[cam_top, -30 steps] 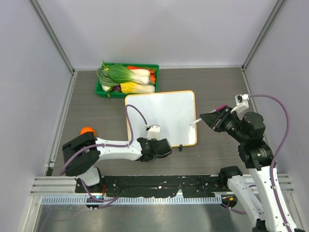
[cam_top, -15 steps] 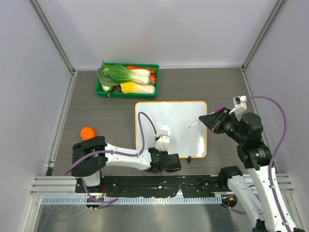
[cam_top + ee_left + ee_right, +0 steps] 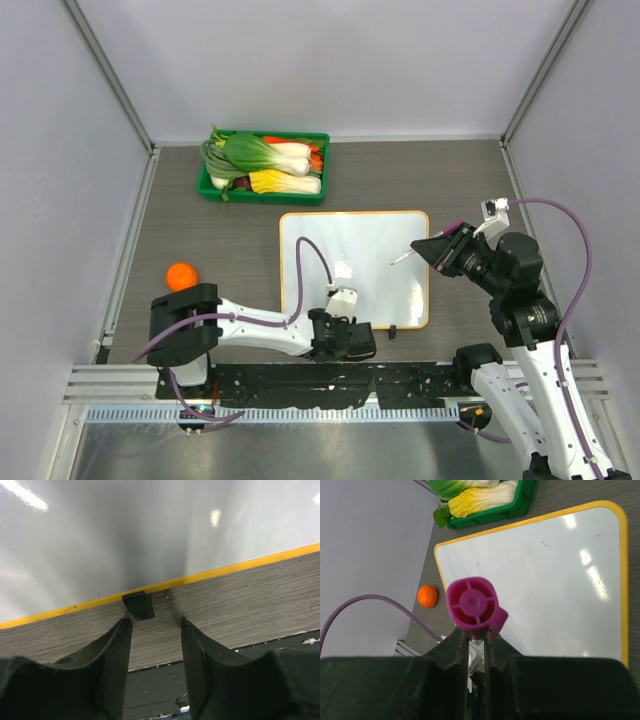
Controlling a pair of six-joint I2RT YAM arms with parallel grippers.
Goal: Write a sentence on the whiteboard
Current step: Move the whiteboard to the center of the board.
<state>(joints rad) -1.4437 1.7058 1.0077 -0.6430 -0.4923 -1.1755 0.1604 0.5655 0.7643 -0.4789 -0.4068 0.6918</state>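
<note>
The right gripper [image 3: 475, 632] is squeezed shut on a purple marker [image 3: 472, 602]. The fat purple end points back at the wrist. The thin writing tip pokes out to the left, over the right side of the whiteboard [image 3: 370, 240]. I cannot tell if the tip touches the board or hangs just above it. I think the pen is held this way so the tip can be pushed down to make letters.

The left gripper [image 3: 152, 625] is at the near edge of the board. Its jaws are part way open and nothing is between them. Just past the fingertips is a small black foot [image 3: 138, 605], tucked under the board's yellow rim. I think this gripper is here to put the board in a good spot or to stop it sliding. Right now it has no hold on it.

The whiteboard lies flat in the middle of the table, between the two arms. It looks blank. I see no words on it yet, so the writing has probably not started.

Farther out, a green tray [image 3: 300, 135] full of vegetables sits at the far left, close to the board's far edge but not touching it. An orange ball [image 3: 180, 274] sits alone on the left, well apart from the board.
</note>
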